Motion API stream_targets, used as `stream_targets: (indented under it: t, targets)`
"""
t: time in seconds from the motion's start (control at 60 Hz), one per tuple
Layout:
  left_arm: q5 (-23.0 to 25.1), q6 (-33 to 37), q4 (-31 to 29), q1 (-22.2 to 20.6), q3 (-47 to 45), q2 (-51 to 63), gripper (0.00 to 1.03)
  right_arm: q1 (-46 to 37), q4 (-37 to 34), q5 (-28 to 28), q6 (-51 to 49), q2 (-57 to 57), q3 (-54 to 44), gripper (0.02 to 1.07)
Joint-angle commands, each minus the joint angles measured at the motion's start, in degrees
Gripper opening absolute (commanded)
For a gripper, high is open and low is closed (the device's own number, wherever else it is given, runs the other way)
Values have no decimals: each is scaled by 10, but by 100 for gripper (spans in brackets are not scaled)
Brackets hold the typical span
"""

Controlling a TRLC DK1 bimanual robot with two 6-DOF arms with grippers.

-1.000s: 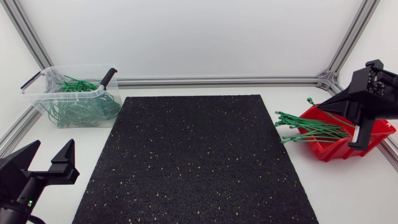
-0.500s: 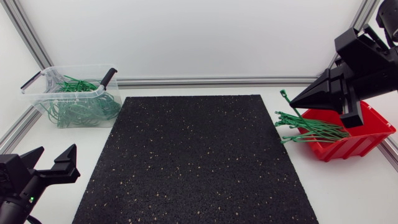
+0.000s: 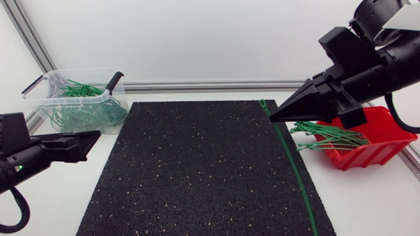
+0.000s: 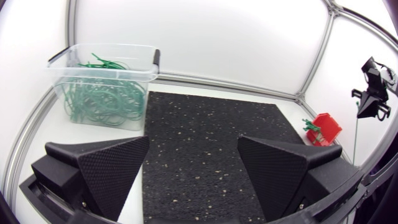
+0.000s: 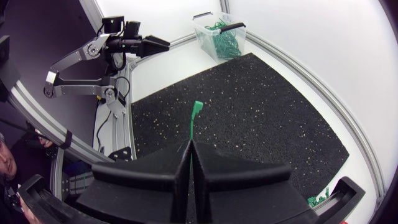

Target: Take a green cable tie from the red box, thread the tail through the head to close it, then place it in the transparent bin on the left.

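Your right gripper [image 3: 273,117] is clamped on one green cable tie [image 3: 293,168], with the fingertips above the far right part of the black mat [image 3: 197,170]. In the right wrist view the two fingers [image 5: 205,163] meet with no gap, and the tie's head sticks out just ahead of them. In the head view the long tail runs from the fingertips along the mat's right side to its near edge. You cannot tell from these views whether the tail touches the mat.

The red box [image 3: 384,147] sits to the right of the mat, below the right arm. A bundle of spare ties [image 3: 328,136] pokes out of its left side toward the mat.

The transparent bin [image 3: 65,98] stands at the far left, just beyond the mat's far left corner. It holds a heap of looped ties [image 3: 82,113].

Your left gripper [image 3: 92,139] is on the left, just beside the mat's left edge, and points toward the right. In the left wrist view its jaws stand wide apart with nothing between them.
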Motion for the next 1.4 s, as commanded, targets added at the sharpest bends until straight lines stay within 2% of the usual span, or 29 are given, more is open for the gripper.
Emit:
stream_targets:
  t: [0.0,0.1,0.217,0.333,0.483,0.6,0.683,0.767,0.9,1.083,1.2,1.383]
  targets:
    - [42,-16,-12,-3,45,44,99,4,21,-26,49,19,4,8]
    - [90,-17,-48,-17,103,106,99,5,36,-65,63,45,1,8]
    - [92,14,-77,-46,151,157,99,17,77,-90,79,59,-19,8]
    - [93,93,-111,-73,190,202,99,32,115,-109,93,67,-40,8]
    - [99,102,-105,-125,213,226,99,40,171,-135,119,86,-59,8]
    - [130,83,-42,-141,212,220,99,46,187,-154,119,107,-62,8]
    - [178,75,-26,-146,222,234,99,49,200,-168,119,120,-64,8]
    - [215,56,22,-164,218,241,99,49,210,-180,119,129,-67,8]
    - [266,55,51,-204,228,278,99,48,235,-193,120,131,-80,8]
    - [288,38,79,-237,253,322,99,47,259,-202,129,127,-86,8]
    - [327,17,86,-243,277,344,99,50,305,-206,172,122,-88,8]
    - [330,-19,112,-257,293,365,99,62,372,-214,232,125,-91,8]
